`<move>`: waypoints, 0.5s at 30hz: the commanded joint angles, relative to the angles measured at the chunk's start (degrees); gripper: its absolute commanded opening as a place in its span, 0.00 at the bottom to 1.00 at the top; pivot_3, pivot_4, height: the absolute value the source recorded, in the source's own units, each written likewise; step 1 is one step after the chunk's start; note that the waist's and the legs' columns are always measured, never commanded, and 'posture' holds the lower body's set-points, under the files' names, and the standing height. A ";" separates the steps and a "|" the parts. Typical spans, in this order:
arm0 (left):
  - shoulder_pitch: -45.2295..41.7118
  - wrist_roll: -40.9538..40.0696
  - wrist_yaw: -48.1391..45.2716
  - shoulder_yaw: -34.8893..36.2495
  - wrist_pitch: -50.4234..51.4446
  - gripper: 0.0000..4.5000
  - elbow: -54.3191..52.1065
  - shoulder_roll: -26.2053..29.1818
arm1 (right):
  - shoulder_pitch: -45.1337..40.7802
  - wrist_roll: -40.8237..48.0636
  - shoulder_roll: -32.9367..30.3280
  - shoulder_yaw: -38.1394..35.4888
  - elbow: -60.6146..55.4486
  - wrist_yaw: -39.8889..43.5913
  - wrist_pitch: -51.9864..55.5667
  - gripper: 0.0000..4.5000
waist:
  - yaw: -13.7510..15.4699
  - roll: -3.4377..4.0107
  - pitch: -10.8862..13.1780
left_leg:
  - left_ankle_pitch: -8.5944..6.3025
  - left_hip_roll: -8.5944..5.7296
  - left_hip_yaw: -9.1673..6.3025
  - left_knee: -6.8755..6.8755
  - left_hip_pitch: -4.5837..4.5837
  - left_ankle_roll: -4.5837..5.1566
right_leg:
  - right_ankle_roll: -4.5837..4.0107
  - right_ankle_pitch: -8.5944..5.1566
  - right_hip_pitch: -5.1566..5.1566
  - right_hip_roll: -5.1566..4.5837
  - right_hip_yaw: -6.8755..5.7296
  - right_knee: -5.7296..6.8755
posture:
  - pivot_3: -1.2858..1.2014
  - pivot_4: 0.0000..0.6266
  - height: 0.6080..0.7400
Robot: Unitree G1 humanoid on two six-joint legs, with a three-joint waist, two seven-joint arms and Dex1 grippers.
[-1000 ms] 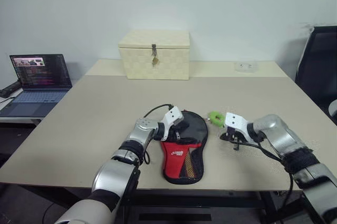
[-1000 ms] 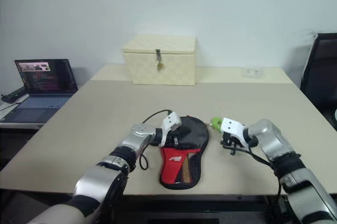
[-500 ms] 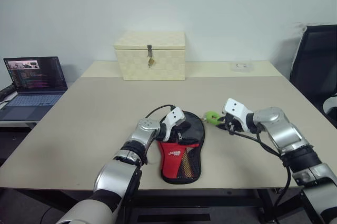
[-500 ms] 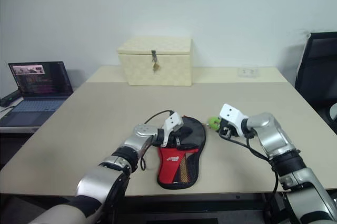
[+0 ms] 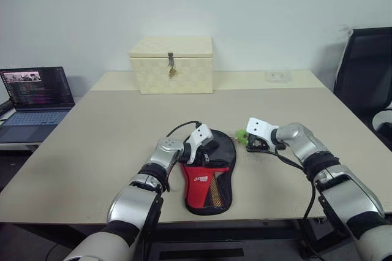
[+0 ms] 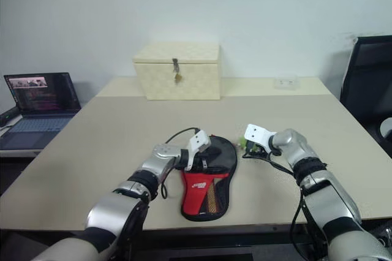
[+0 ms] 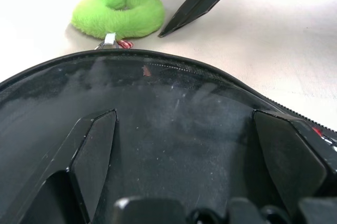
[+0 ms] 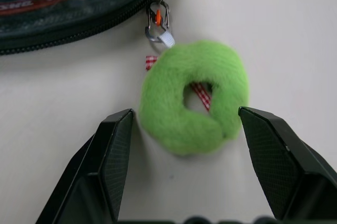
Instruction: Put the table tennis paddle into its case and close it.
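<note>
Its case (image 5: 209, 178), black fabric with a red panel, lies flat on the table (image 5: 110, 132) near the front edge. My left gripper (image 5: 207, 149) is open, both fingers spread flat on the case's round black part (image 7: 174, 92). A fluffy green ring tag (image 8: 192, 98) lies on the table beside the case, tied to the zip puller (image 8: 157, 21). My right gripper (image 8: 185, 114) is open, one finger on each side of the green tag (image 5: 241, 135), apart from it. The table tennis paddle is hidden.
A cream checkered latched box (image 5: 171, 65) stands at the back of the table. An open laptop (image 5: 33, 92) sits on a side desk at the left. A black chair (image 5: 367, 71) is at the right. A small white object (image 5: 278, 76) lies at the back right.
My right gripper has moved forward and left to the green tag and opened around it. The left gripper has stayed on the case.
</note>
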 commanded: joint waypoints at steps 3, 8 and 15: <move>-0.28 0.15 0.17 -0.18 -0.34 1.00 -0.48 0.40 | -3.67 -1.33 3.17 -0.31 7.11 -1.50 0.09 0.68 | -0.31 0.00 0.00 | 0.00 0.01 0.04 0.00 0.10 0.00 | 0.00 0.00 0.06 0.00 0.06 0.03 | 0.52 0.24 1.00; -0.18 0.26 0.42 -0.24 -0.28 1.00 -0.39 0.30 | -4.48 -1.63 4.07 -0.17 9.63 2.75 1.10 0.31 | -0.34 0.00 0.00 | 0.00 0.00 0.04 0.00 0.22 0.00 | 0.00 0.00 0.17 0.00 0.06 0.05 | 0.52 0.24 1.00; 0.34 0.55 0.79 -0.38 -0.39 1.00 -0.24 -0.05 | -4.55 -2.14 3.85 0.08 10.18 7.13 2.28 0.01 | -0.27 0.01 -0.01 | 0.00 0.00 0.03 -0.01 0.25 0.00 | 0.00 0.00 0.20 0.00 0.05 0.05 | 0.52 0.24 1.00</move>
